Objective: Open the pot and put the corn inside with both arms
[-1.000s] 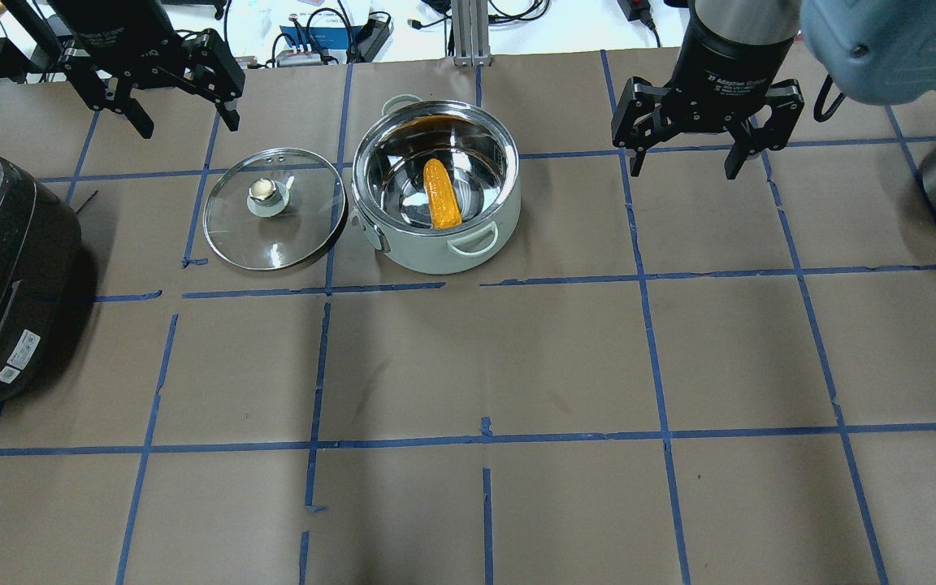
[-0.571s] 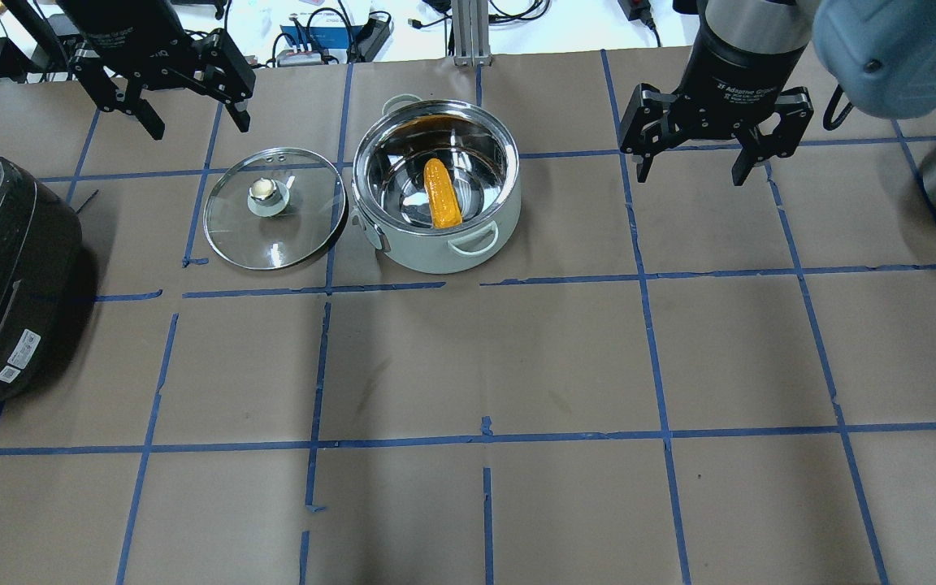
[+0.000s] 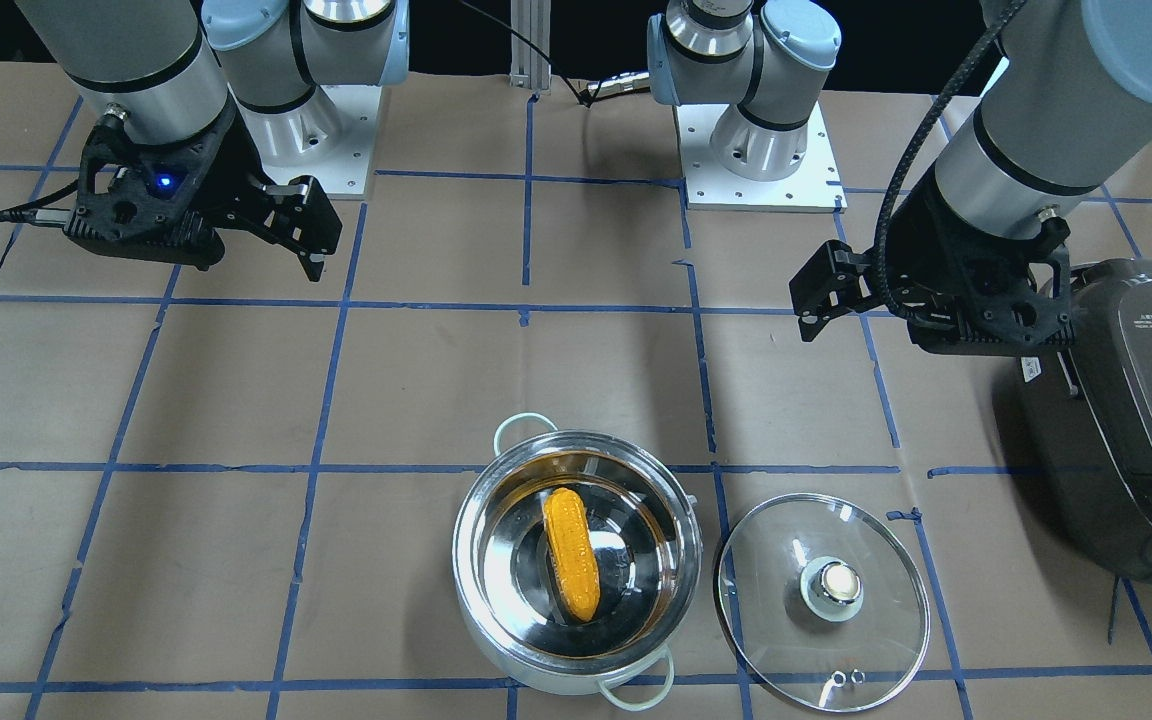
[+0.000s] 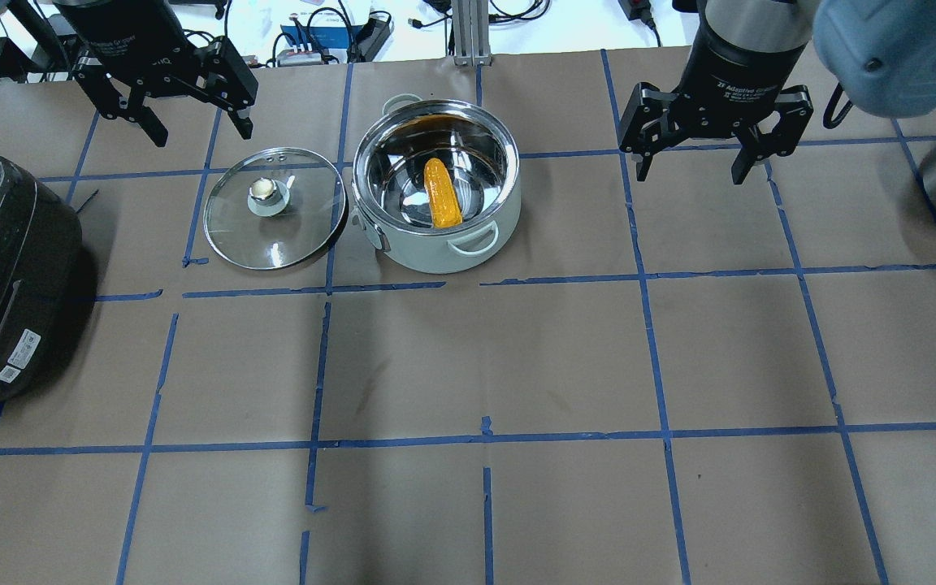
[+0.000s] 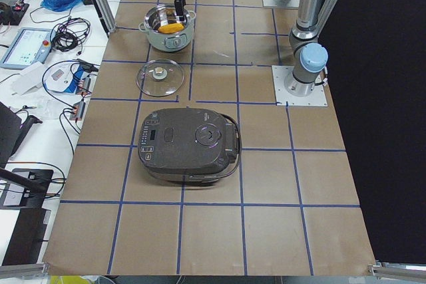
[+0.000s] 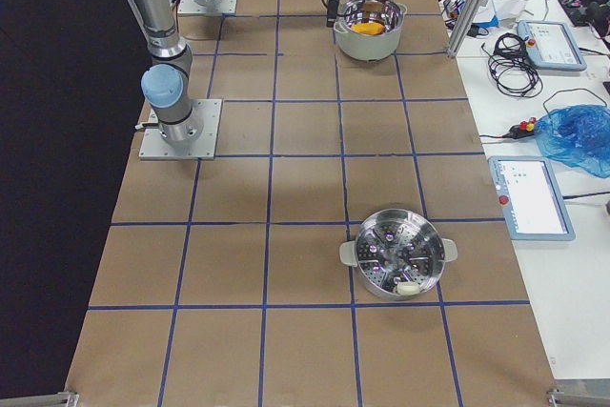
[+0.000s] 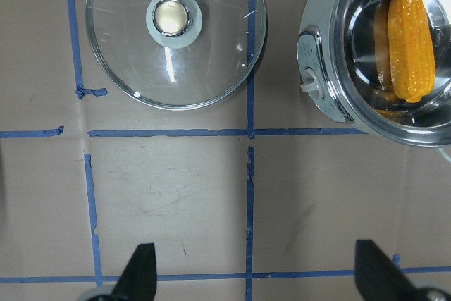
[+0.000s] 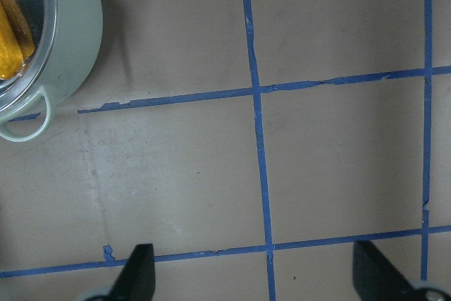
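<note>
Judged from how things lie, the task looks done. The pot [image 4: 423, 258] stands open at the far middle of the worktop [image 4: 565, 357]. The corn [image 4: 440, 193] lies flat on the pot's shiny bottom, its tapered end pointing far. The glass lid [image 4: 275, 221] rests flat on the worktop, knob up, just left of the pot in the overhead view. Their rims come close but do not touch.

The left end effector [image 4: 200, 134] hangs above the worktop on the far left, beyond the lid. Its fingers are spread wide and hold nothing, and its wrist view shows only bare paper between the tips. The right end effector [image 4: 691, 175] hangs to the right of the pot, well apart from it, equally wide open and empty. Neither touches pot, lid or corn.

What remains, as I read it, is nothing that the task sentence asks for. It calls for opening and filling, not for closing again, so at most the arms have to clear away. The dark rice cooker [image 4: 5, 276] at the left edge plays no part.
</note>
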